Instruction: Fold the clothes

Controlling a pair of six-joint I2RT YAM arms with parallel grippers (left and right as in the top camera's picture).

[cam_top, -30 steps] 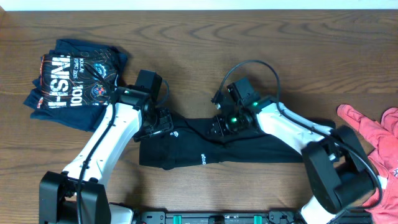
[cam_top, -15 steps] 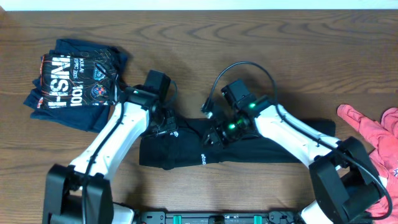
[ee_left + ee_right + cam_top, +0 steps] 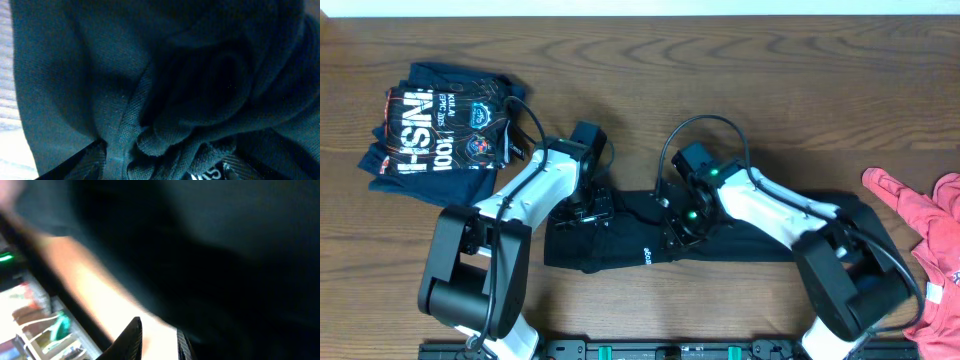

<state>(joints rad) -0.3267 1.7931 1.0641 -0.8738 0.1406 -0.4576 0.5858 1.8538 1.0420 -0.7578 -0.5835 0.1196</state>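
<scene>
left pincer (image 3: 588, 208) — on black T-shirt (image 3: 612, 250), grip unclear | right pincer (image 3: 678, 226) — likewise unclear

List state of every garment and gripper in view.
black T-shirt: folded into a long strip, under both grippers.
navy printed shirt: folded, far left.
coral-red garment: unfolded, rumpled at right edge.
left gripper: in bunched black fabric, grip unclear.
right gripper: on T-shirt, blurred, grip unclear.
</scene>
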